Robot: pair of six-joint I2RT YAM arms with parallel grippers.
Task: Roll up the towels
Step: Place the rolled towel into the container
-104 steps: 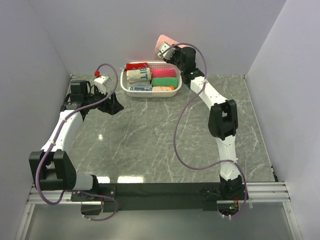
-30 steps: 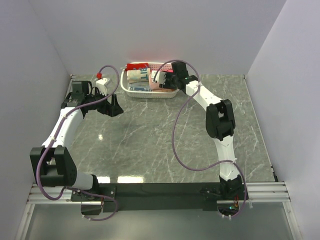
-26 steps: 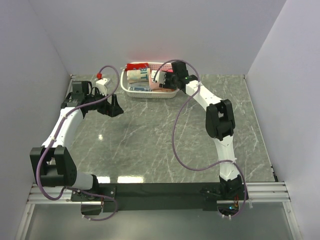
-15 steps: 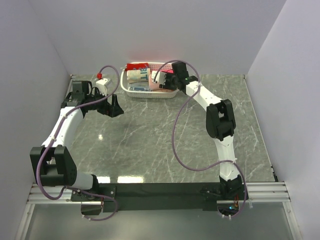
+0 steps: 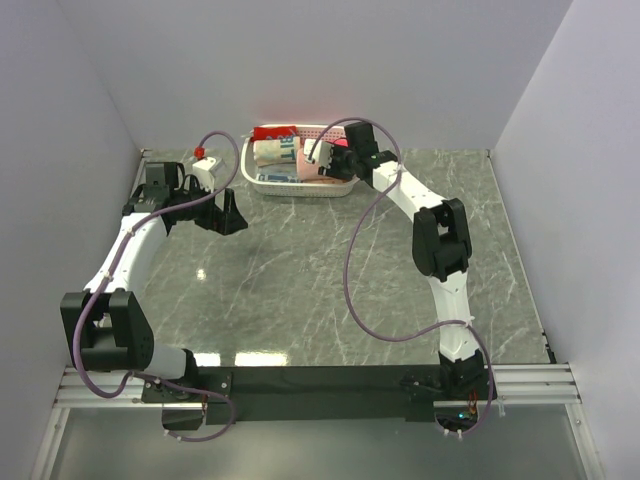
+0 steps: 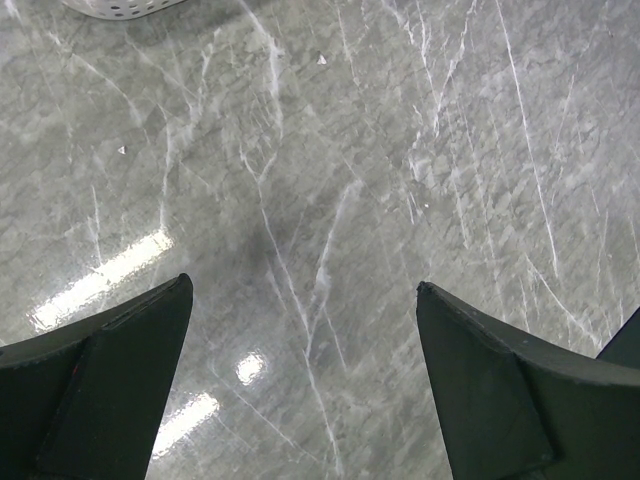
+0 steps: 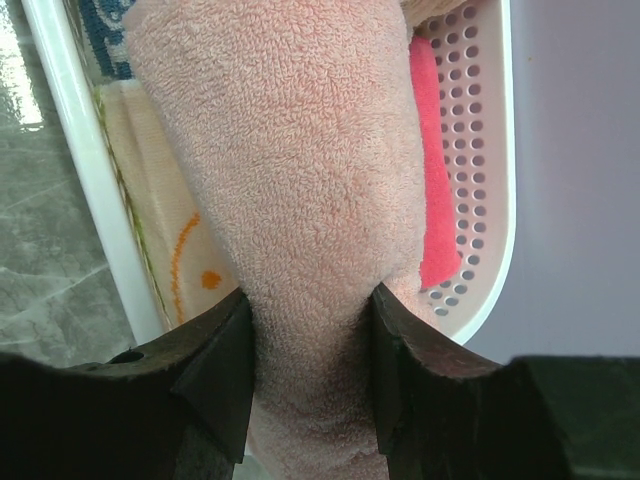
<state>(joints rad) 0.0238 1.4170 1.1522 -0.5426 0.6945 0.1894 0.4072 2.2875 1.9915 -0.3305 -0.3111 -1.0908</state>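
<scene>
The salmon-pink terry towel is a thick roll, and my right gripper is shut on it with one jaw pressed into each side. The roll points down into the white basket. In the top view the right gripper hangs over the basket's right half and hides most of the towel. My left gripper stands open over bare marble, nothing between its jaws. In the top view the left gripper is left of the basket and nearer to me.
The basket also holds a magenta cloth, a cream cloth with orange marks, a cream roll with blue letters and a red bundle. The basket's corner shows at the top of the left wrist view. Walls stand close behind and on both sides.
The right gripper has come down with the towel from above the basket's back rim into the basket, and holds still there. The left jaws have opened a little wider.
</scene>
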